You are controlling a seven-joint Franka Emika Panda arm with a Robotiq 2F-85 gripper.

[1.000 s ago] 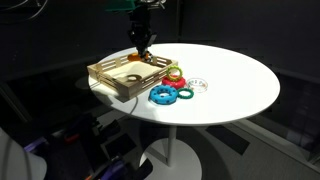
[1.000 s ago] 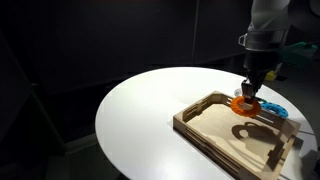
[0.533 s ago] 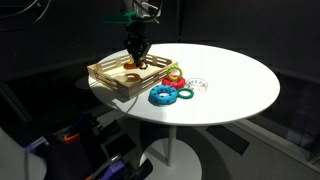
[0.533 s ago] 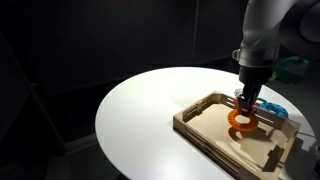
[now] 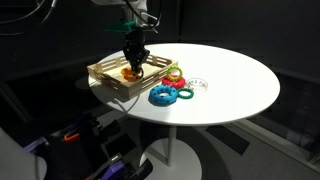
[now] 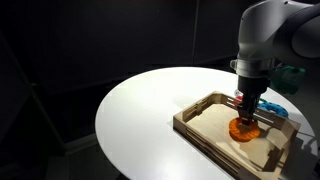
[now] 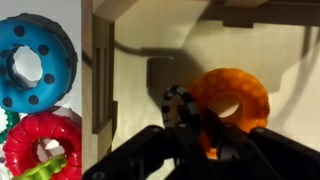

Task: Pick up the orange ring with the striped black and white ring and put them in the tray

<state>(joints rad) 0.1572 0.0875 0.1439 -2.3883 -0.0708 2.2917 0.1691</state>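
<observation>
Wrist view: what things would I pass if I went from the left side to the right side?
You'd pass the blue plastic ring with dark dots → slotted side wall of the light wooden tray → small striped black and white ring → bright orange plastic ring.

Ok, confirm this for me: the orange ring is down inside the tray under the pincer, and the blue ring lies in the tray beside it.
One thing is off. The blue ring is not in the tray. It lies outside, on the table beyond the tray's wall, as the wrist view shows. The rest holds: the orange ring is down inside the tray under the pincer.
</observation>
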